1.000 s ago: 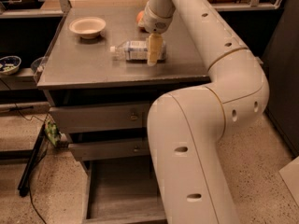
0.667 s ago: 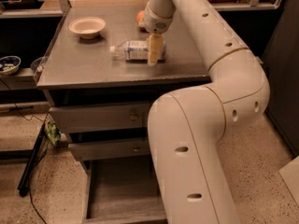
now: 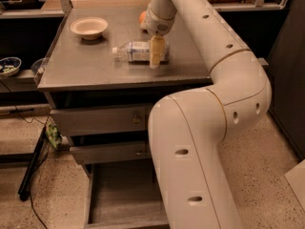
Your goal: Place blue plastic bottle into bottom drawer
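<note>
The blue plastic bottle [image 3: 135, 51] lies on its side on the grey cabinet top [image 3: 95, 70], white cap pointing left. My gripper [image 3: 156, 56] reaches down from the arm onto the bottle's right end and covers that part of it. The bottom drawer [image 3: 119, 199] stands pulled open below the cabinet front. It is a shallow grey tray, and my arm hides its right part.
A cream bowl [image 3: 89, 27] sits at the back left of the cabinet top, and an orange object [image 3: 142, 17] is behind the gripper. Two upper drawers [image 3: 102, 120] are shut. Left of the cabinet are a low shelf with a patterned bowl [image 3: 9, 66], cables and a green item [image 3: 52, 135].
</note>
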`<state>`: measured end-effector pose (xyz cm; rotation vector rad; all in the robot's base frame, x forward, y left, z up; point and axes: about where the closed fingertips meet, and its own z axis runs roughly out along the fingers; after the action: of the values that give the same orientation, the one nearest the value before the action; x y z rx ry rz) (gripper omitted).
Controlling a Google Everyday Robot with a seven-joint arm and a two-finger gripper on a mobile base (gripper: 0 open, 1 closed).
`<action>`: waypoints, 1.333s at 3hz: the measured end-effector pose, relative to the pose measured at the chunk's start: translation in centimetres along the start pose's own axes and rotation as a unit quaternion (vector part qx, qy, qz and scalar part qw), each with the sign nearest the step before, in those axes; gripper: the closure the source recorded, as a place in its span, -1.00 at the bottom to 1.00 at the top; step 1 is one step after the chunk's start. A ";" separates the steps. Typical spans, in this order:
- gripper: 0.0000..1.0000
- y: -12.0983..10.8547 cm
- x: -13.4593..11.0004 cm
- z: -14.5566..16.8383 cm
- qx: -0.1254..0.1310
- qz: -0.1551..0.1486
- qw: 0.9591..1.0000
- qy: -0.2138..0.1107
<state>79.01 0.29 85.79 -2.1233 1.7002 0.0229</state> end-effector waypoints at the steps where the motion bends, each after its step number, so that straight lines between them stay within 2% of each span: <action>1: -1.00 0.2 -0.1 0.6 -0.007 -0.001 1.000 -0.003; 3: -0.95 0.7 -0.6 1.9 -0.020 -0.001 1.000 -0.021; 4: -0.50 0.7 -0.6 1.9 -0.020 -0.001 1.000 -0.021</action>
<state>78.66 1.34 83.94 -2.1383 1.6863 0.1009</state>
